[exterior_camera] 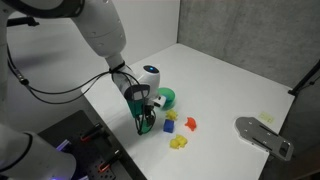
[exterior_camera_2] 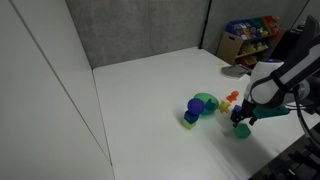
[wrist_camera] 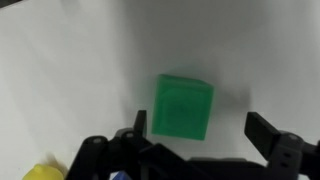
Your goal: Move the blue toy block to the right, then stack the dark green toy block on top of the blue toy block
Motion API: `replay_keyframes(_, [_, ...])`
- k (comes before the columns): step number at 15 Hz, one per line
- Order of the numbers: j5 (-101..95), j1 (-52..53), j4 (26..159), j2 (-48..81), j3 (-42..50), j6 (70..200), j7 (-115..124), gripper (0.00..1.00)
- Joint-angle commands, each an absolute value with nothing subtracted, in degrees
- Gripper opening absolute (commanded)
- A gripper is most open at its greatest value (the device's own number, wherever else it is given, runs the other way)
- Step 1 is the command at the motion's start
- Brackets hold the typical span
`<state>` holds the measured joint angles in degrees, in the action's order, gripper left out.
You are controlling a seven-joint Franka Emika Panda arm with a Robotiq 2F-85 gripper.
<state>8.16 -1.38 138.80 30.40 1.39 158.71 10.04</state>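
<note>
The dark green toy block [wrist_camera: 183, 105] lies on the white table and also shows in both exterior views [exterior_camera: 148, 125] [exterior_camera_2: 241, 131]. My gripper [wrist_camera: 200, 128] is open and hangs right over it, one finger on each side and neither touching; it also shows in both exterior views [exterior_camera: 143, 117] [exterior_camera_2: 240, 120]. The blue toy block [exterior_camera_2: 190, 119] sits apart from the gripper, under a darker blue-purple rounded piece [exterior_camera_2: 195, 105].
A teal-green bowl [exterior_camera: 167, 97] [exterior_camera_2: 208, 102] stands close behind the gripper. Yellow pieces [exterior_camera: 179, 142] and an orange-red piece [exterior_camera: 190, 123] lie beside it. A grey flat object [exterior_camera: 265, 135] lies near the table edge. A shelf of boxes [exterior_camera_2: 250, 35] stands beyond the table.
</note>
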Motion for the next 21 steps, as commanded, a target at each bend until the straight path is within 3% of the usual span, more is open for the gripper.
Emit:
replay_keyframes(1, [9.59, -0.48, 140.63, 31.09, 1.07, 163.43, 11.35, 1.0])
replay_keyframes(7, [9.64, 1.15, 140.96, 33.95, 1.89, 168.89, 13.49, 1.0])
replay_keyframes(8, [9.58, 1.37, 140.84, 34.31, 2.06, 169.18, 13.75, 0.75])
replay_keyframes(9, [9.45, 1.67, 140.82, 34.53, 2.31, 169.43, 13.86, 0.74])
replay_keyframes(14, [9.66, 0.93, 141.62, 31.4, 1.87, 166.22, 13.61, 0.34])
replay_keyframes(21, [8.78, 0.91, 139.94, 24.08, 3.85, 158.27, 14.3, 0.28])
